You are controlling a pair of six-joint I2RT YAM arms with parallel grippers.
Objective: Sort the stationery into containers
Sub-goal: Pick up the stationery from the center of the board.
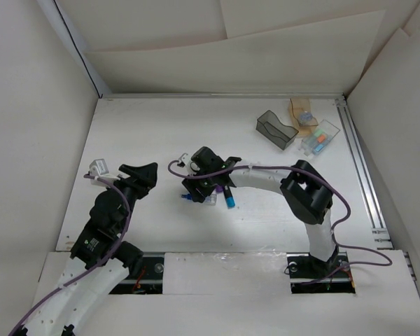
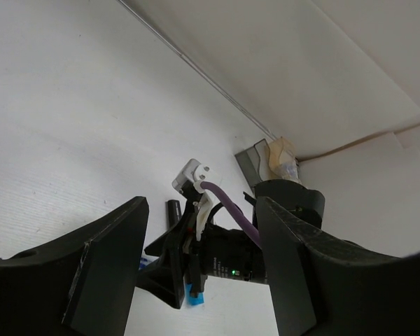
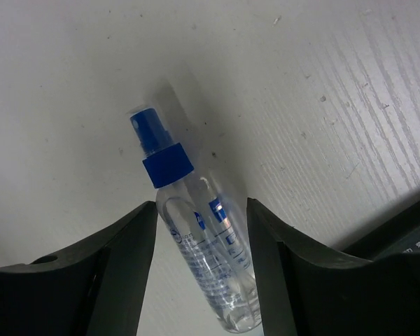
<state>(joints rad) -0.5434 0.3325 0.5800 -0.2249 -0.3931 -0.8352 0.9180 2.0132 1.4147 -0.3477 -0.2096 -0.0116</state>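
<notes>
A small clear bottle-like tube with a blue cap (image 3: 199,231) lies on the white table between the fingers of my right gripper (image 3: 203,203). The jaws stand close on either side, with a thin gap at the right finger, so the gripper is open. In the top view the right gripper (image 1: 197,189) is low at the table's middle, with the blue tip (image 1: 185,198) poking out at its left. A light-blue-tipped marker (image 1: 229,200) and a purple one (image 1: 217,190) lie beside it. My left gripper (image 1: 145,172) is open and empty, to the left.
Three bins stand at the back right: a dark grey one (image 1: 275,128), a tan one (image 1: 302,115) and a clear one (image 1: 320,136) with orange and blue pieces inside. A black marker (image 2: 173,210) lies by the right gripper. White walls surround the table.
</notes>
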